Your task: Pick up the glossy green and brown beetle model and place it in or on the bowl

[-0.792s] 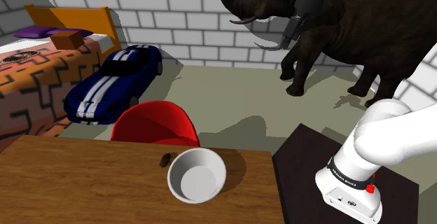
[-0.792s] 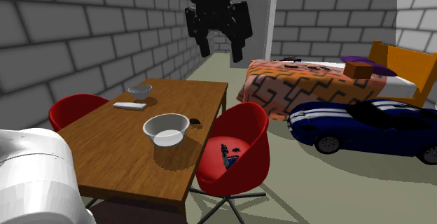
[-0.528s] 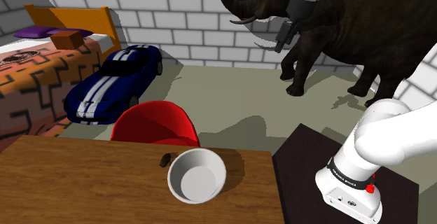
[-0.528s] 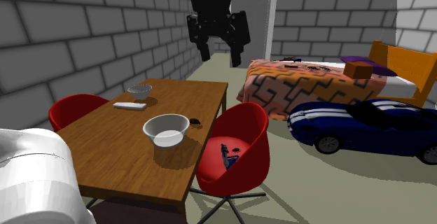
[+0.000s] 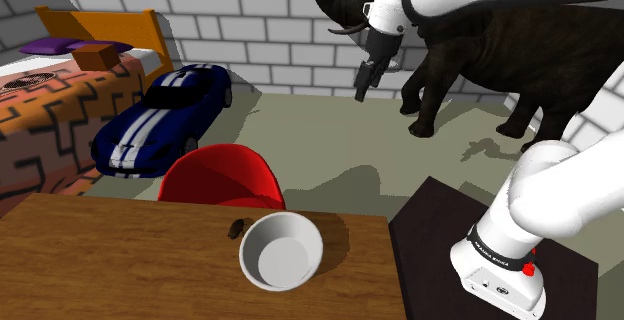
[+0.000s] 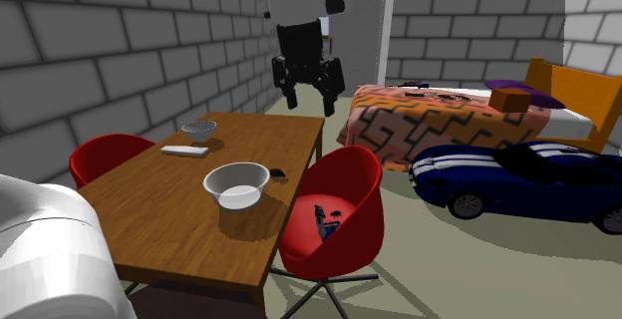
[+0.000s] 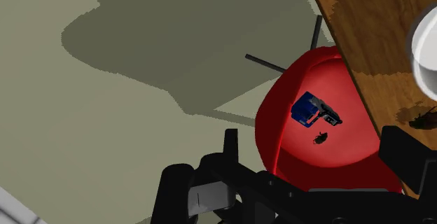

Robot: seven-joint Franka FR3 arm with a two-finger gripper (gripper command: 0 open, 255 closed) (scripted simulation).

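On the desk (image 5: 120, 258), far below the end effector, the dark beetle (image 5: 235, 229) lies just beside the white bowl (image 5: 300, 230), on the side toward the red chair (image 5: 220, 173). The end effector (image 5: 366, 80) hangs high and points down, in front of the elephant (image 5: 520, 58). The arm (image 5: 545, 198) rises from its stand, arches across the top and bends down at the wrist. In the second exterior view, bowl (image 6: 239, 199) and beetle (image 6: 279, 175) sit well below the end effector (image 6: 309, 98). Its fingers (image 6: 290, 96) stand apart with nothing between them: released. In the wrist view the beetle (image 7: 424, 120) rests near the desk's edge, beside the chair.
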